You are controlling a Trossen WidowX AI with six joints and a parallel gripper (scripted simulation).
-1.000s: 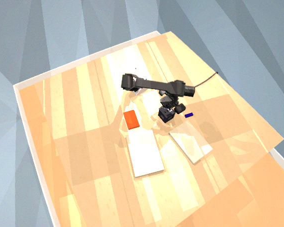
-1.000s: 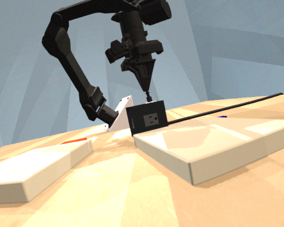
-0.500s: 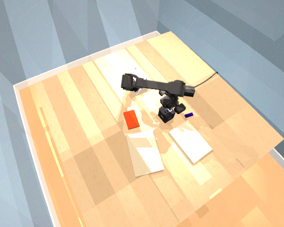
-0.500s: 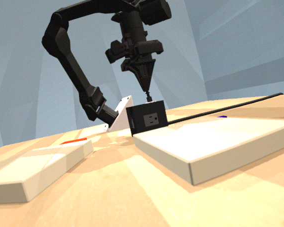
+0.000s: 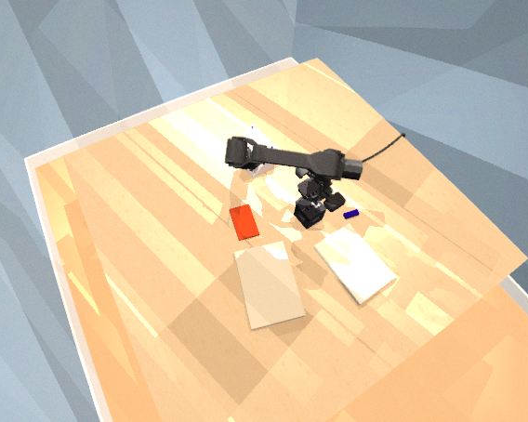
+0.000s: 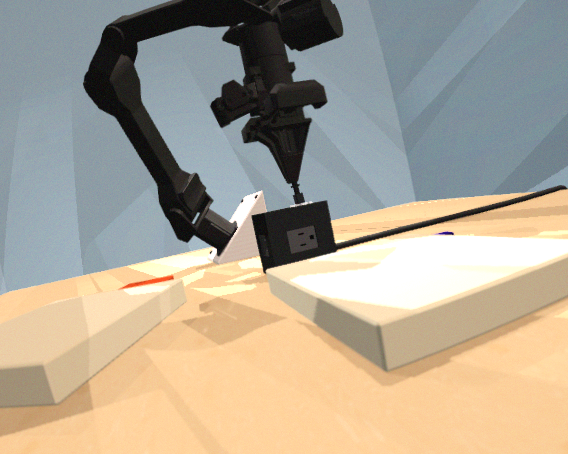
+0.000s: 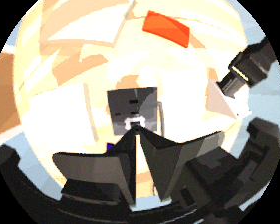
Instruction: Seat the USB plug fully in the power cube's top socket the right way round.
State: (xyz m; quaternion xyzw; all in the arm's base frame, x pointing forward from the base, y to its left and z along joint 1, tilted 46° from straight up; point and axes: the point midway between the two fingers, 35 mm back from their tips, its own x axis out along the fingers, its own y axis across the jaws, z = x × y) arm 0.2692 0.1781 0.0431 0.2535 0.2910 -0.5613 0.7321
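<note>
The black power cube [image 5: 309,213] [image 6: 277,250] [image 7: 121,101] stands on the table, with an outlet on its side face and a light-rimmed USB socket [image 7: 129,121] on its top. The small dark USB plug [image 6: 298,198] stands upright at that socket, directly under the fingertips. My gripper [image 6: 294,183] [image 7: 136,130] points down above the cube, shut on the plug's upper end. How deep the plug sits and which way round it faces cannot be told. In the top view the arm hides the fingertips and plug.
A pale slab [image 5: 356,266] [image 6: 432,280] lies close by the cube, another pale slab [image 5: 270,286] [image 6: 82,330] farther left. A red-orange block [image 5: 244,222] [image 7: 166,29] and a small blue piece [image 5: 350,214] [image 7: 110,147] lie nearby. A black cable [image 5: 384,150] [image 6: 432,218] runs from the cube's side across the table.
</note>
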